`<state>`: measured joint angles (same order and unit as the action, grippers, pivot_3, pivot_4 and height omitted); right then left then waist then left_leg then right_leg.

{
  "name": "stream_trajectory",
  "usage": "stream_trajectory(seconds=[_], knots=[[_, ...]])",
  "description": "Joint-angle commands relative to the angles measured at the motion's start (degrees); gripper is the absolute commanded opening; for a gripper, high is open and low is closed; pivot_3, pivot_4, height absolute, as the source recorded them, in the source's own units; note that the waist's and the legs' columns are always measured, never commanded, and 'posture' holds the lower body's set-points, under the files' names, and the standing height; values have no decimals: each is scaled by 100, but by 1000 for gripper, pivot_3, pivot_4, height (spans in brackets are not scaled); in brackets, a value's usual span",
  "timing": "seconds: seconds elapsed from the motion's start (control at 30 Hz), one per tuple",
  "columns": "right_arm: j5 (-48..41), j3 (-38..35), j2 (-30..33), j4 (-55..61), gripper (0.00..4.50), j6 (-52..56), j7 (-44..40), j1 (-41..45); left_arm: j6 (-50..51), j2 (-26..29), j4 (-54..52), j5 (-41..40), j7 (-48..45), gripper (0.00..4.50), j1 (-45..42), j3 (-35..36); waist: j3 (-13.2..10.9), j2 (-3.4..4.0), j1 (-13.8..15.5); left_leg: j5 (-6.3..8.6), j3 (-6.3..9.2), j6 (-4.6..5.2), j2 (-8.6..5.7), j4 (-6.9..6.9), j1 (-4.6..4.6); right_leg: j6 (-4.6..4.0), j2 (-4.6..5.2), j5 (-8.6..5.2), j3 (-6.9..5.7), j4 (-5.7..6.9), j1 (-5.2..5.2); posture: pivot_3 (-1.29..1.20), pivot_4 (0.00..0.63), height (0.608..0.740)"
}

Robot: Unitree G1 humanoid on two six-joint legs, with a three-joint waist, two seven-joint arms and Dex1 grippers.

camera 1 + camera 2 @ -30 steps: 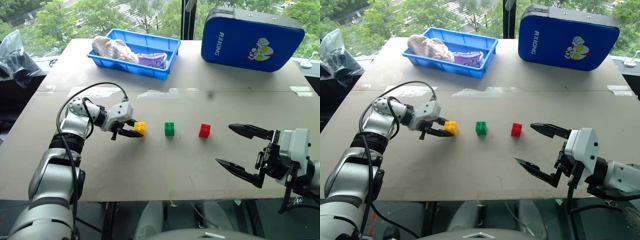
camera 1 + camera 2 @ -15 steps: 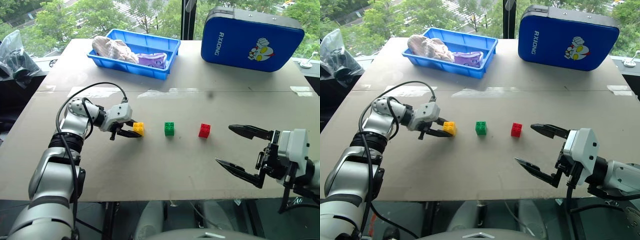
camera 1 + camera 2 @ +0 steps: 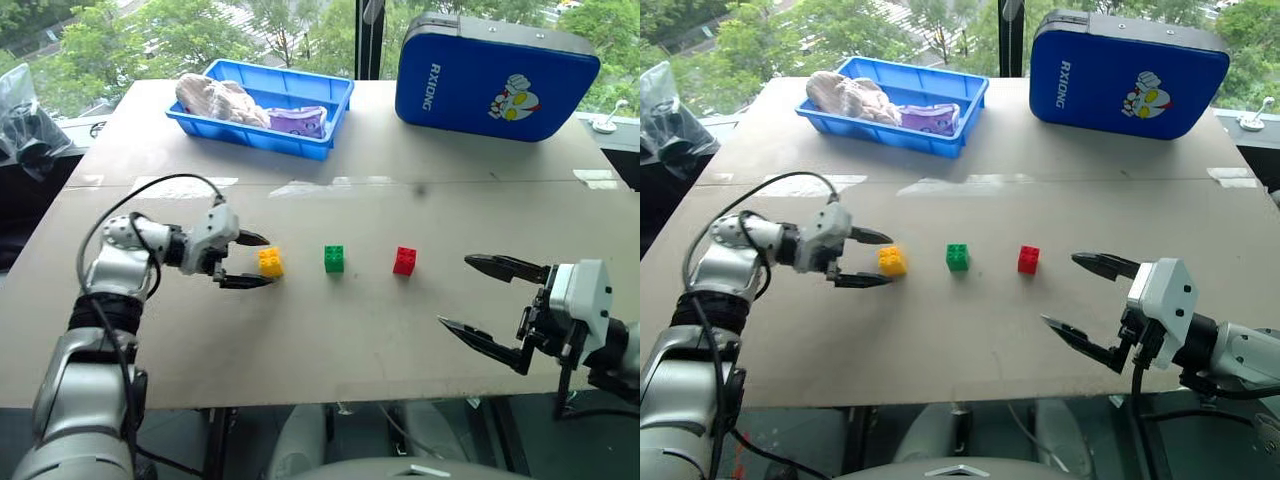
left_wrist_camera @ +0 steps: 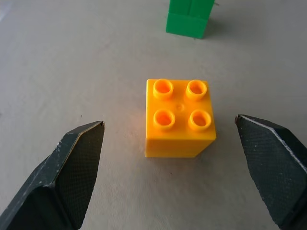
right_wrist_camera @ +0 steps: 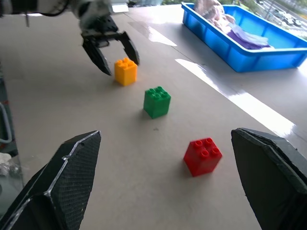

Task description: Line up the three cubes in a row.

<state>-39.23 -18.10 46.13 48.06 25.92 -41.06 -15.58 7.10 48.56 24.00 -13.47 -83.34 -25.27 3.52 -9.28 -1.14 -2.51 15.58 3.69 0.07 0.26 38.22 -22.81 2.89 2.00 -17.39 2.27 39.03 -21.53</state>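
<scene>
On the grey table (image 3: 330, 340) the three cubes stand in a row running across in front of the robot, studs up and spaced apart: the yellow-orange cube (image 3: 270, 262) on the left, the green cube (image 3: 334, 258) in the middle and the red cube (image 3: 404, 260) on the right. The left gripper (image 3: 252, 261) sits just beside the yellow-orange cube on its left side, its two black fingers spread wide, one on either side of the brick and touching neither face (the left wrist view shows clear table between each fingertip and the brick). The right gripper (image 3: 484, 298) hovers over the near right part of the table, well apart from the red cube, its fingers also spread wide and holding nothing. At the far edge sit a blue tray (image 3: 322, 100) with crumpled cloth in it and a big blue case (image 3: 495, 75).
</scene>
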Motion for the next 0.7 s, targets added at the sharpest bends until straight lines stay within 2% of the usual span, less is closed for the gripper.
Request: stream_trajectory(seconds=[0.03,0.2,0.37,0.5,0.7], knots=[[337,-14,-131,-236,4500,-238,31,-13,1230,77,-1751,-696,872,4465,1104,944,0,1,27,0,0,0,0,0,-1,0,3,0,0,-1,-1,0,150,740],[760,-74,-404,-581,4500,-452,156,-122,2572,-493,-3719,-1513,2269,4465,2650,2059,2,3,154,0,8,0,2,2,7,0,28,0,6,0,9,0,150,740],[947,-365,-333,-976,4500,-742,-385,-691,3016,-1195,-5238,-1997,3172,4465,3873,2502,5,3,227,1,10,0,0,4,11,-1,34,0,7,-7,20,0,150,740],[885,-836,-188,-1264,4500,-844,-941,-1207,2990,-1316,-5542,-2209,3287,4465,4543,2801,11,13,222,1,11,-1,1,1,26,-3,29,-1,8,-7,31,0,150,740],[972,-1174,-101,-1642,4500,-1084,-1477,-1551,2641,-1234,-5349,-2132,3080,4465,5199,3009,9,19,202,2,-14,0,1,-16,99,-8,25,-6,10,-20,95,0,150,740]])
